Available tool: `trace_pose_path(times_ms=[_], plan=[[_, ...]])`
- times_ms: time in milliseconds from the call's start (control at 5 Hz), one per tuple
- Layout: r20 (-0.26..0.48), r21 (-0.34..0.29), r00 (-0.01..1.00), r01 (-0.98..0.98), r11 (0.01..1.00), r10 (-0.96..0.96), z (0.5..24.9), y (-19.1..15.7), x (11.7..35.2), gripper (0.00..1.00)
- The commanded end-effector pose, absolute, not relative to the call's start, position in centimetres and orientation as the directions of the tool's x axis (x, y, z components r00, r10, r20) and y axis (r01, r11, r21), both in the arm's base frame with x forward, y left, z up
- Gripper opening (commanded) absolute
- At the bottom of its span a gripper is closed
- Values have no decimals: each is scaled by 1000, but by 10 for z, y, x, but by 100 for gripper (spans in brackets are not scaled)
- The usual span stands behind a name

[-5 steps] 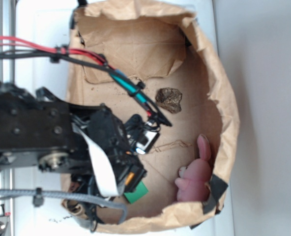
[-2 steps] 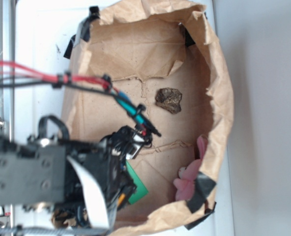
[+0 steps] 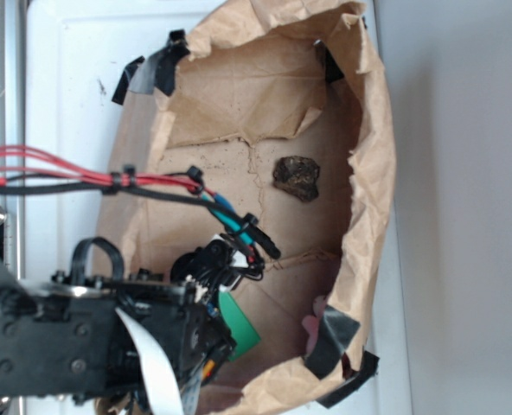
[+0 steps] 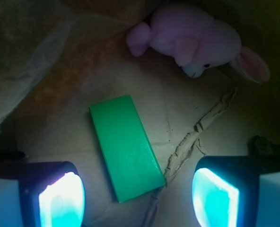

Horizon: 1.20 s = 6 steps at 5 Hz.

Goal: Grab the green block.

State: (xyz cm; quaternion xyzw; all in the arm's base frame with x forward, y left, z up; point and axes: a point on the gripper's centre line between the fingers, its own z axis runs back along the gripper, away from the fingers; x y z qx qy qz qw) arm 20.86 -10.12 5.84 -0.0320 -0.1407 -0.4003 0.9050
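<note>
The green block [image 4: 126,146] lies flat on the brown paper floor, its long side running up and slightly left in the wrist view. My gripper [image 4: 137,201] hangs above it, open, with the block's near end between the two glowing pads [image 4: 62,201] and touching neither. In the exterior view the green block [image 3: 239,324] peeks out from under the arm at the lower middle, and the gripper itself is hidden behind the arm's body.
A pink plush bunny [image 4: 196,40] lies beyond the block; only a pink bit of that bunny [image 3: 312,326] shows in the exterior view. A dark brown lump [image 3: 297,177] sits mid-floor. Tall crumpled paper walls [image 3: 373,173] ring the floor. Red and black cables [image 3: 109,183] cross left.
The arm has moved toward the bottom left of the exterior view. The paper wall has shifted and now hides most of the bunny. More of the green block shows than a second ago.
</note>
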Motion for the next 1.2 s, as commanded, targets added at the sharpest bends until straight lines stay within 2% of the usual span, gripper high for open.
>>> trace_pose_path(times_ms=[0, 200, 400, 600, 800, 1000], plan=[[276, 17, 654, 729, 684, -704, 58, -113, 194, 100], [276, 17, 654, 729, 684, -704, 58, -113, 194, 100], [241, 47, 690, 695, 718, -683, 43, -114, 209, 100], [208, 55, 676, 714, 698, -707, 27, -118, 226, 100], [200, -20, 643, 757, 653, -739, 19, -118, 233, 100], [196, -49, 627, 775, 631, -754, 14, -117, 233, 100]])
